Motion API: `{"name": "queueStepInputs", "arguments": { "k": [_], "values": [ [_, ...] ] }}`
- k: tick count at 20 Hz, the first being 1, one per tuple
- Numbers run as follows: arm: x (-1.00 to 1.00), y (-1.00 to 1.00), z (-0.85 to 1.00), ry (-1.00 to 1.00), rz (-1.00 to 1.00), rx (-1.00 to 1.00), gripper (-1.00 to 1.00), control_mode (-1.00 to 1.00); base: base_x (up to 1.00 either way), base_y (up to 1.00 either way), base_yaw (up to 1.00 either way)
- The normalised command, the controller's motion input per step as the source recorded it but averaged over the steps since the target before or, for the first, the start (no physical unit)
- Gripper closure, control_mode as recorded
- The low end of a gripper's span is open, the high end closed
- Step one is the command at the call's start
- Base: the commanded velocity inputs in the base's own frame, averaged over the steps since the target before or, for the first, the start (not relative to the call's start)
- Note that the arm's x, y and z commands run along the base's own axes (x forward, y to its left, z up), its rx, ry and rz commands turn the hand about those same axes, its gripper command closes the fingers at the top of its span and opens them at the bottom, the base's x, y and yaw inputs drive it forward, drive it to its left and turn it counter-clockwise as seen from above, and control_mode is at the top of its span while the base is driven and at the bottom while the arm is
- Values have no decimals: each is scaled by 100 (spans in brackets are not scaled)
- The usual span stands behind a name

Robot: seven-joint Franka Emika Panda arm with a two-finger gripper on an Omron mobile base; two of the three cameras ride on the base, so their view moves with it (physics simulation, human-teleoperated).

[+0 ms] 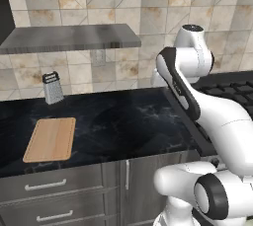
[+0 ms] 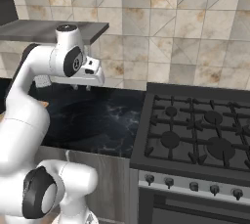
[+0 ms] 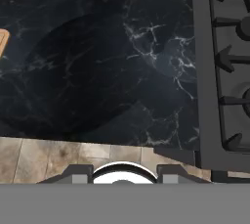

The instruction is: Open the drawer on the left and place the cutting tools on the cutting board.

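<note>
The drawer (image 1: 49,184), with a grey front and a silver bar handle, is closed under the counter at the lower left. The cutting tools are hidden. The tan cutting board (image 1: 49,139) lies flat on the left of the black counter; one corner of the cutting board (image 3: 2,42) shows at the left edge of the hand view. My gripper (image 2: 81,87) hangs high above the middle of the counter and points down, well to the right of the board. In the hand view the gripper (image 3: 124,173) is open, its fingertips (image 3: 78,172) apart with nothing between them.
A metal box grater (image 1: 52,88) stands at the back of the counter behind the board. A grey shelf (image 1: 69,37) juts from the wall above it. The gas stove (image 2: 195,135) borders the counter on the right. A second drawer (image 1: 54,215) and a narrow cabinet door (image 1: 133,180) sit below.
</note>
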Motion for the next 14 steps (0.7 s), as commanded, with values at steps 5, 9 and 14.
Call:
{"name": "queueStepInputs", "arguments": {
  "k": [5, 9, 14],
  "values": [
    [-61, 37, -8, 0, 6, 0, -100, -100, 0, 0, 0],
    [-80, 100, -23, 0, 35, -10, -100, -100, 0, 0, 0],
    [-61, 100, -35, 0, 44, -16, -100, -100, 0, 0, 0]
  ]
}}
